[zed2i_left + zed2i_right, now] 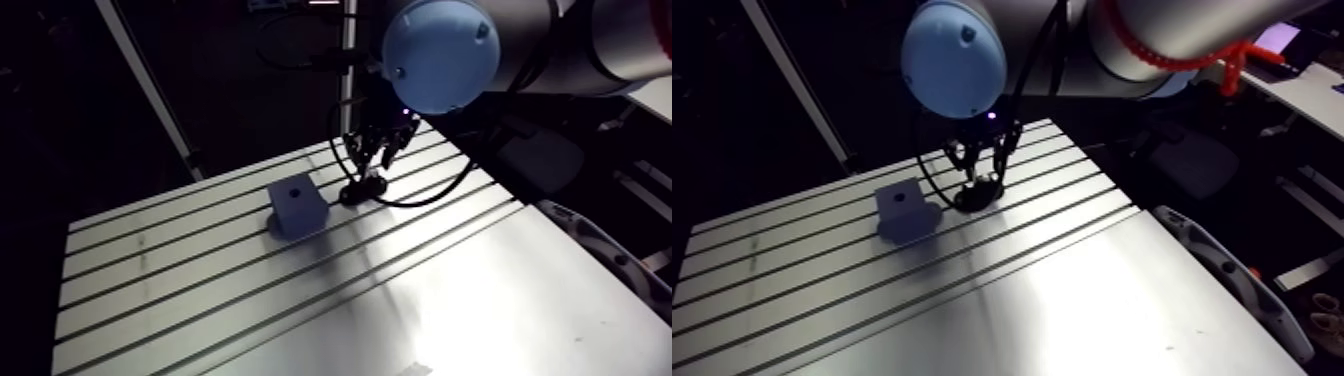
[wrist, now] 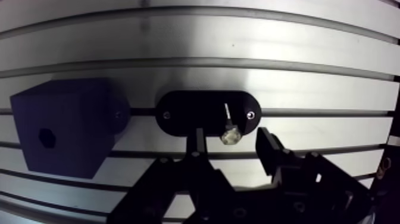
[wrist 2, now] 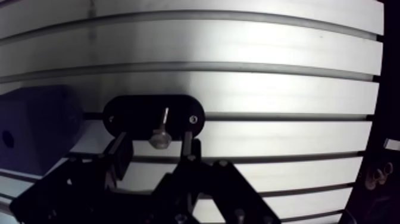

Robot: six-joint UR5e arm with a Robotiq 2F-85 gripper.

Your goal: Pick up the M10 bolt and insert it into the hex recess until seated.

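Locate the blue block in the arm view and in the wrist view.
Arm view: the blue block stands right beside the black plate.
Wrist view: the blue block sits beside that plate, its hole showing.
Shared landmark: the black plate.

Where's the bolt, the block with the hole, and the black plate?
bolt (image 2: 230, 137), wrist view, its hex head.
block (image 2: 74, 113), wrist view, the holed face.
black plate (image 2: 184, 113), wrist view, bare part nearer the block.

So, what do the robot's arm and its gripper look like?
The arm is made of round silver-grey tubes, with a domed light-blue joint cap. The gripper is black: two narrow fingers carried on flat linkage bars.
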